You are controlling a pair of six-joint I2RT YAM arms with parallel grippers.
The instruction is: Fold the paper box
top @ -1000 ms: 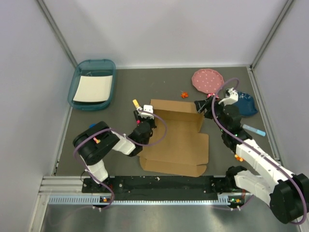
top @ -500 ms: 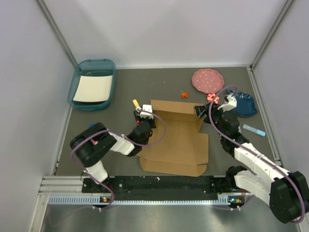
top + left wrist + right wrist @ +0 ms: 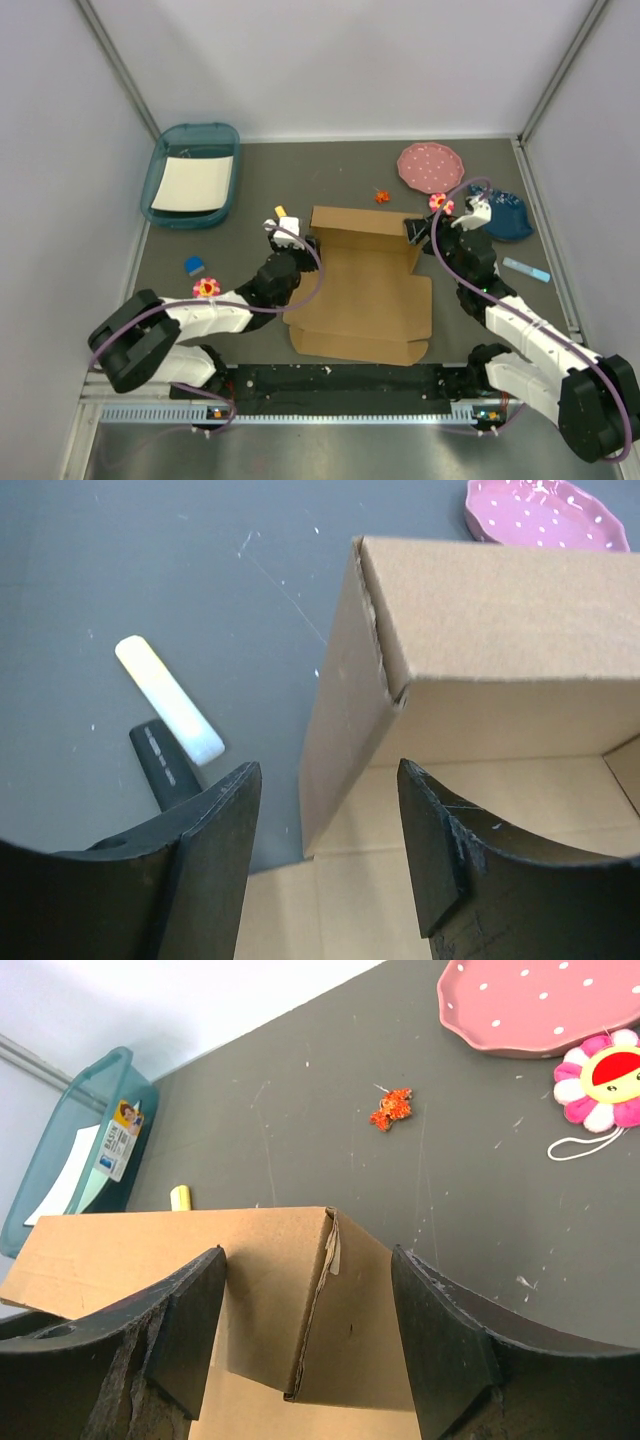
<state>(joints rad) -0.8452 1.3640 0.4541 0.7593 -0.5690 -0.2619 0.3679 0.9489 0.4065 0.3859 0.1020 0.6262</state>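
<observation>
The paper box [image 3: 365, 290] is a brown cardboard sheet lying mid-table, with its far wall and two side flaps standing up. My left gripper [image 3: 286, 236] sits at the box's far-left corner. In the left wrist view the left gripper [image 3: 330, 770] is open, and the box's upright left flap [image 3: 345, 730] stands just beyond the gap, untouched. My right gripper [image 3: 420, 228] is at the far-right corner. In the right wrist view the right gripper [image 3: 308, 1255] is open too, with the box's raised corner [image 3: 260, 1260] showing between the fingers, apart from both.
A teal tray [image 3: 160, 180] holding white paper stands far left. A pink plate [image 3: 430, 167], a flower toy [image 3: 437, 202] and a blue dish [image 3: 508, 215] lie far right. A pale yellow stick [image 3: 281, 212], an orange scrap [image 3: 381, 196], a small blue object [image 3: 195, 265] and a light-blue pen [image 3: 526, 269] lie around the box.
The left gripper has gone from shut to open at the box's left flap, and its arm has swung down and out to the left. The right gripper sank slightly.
</observation>
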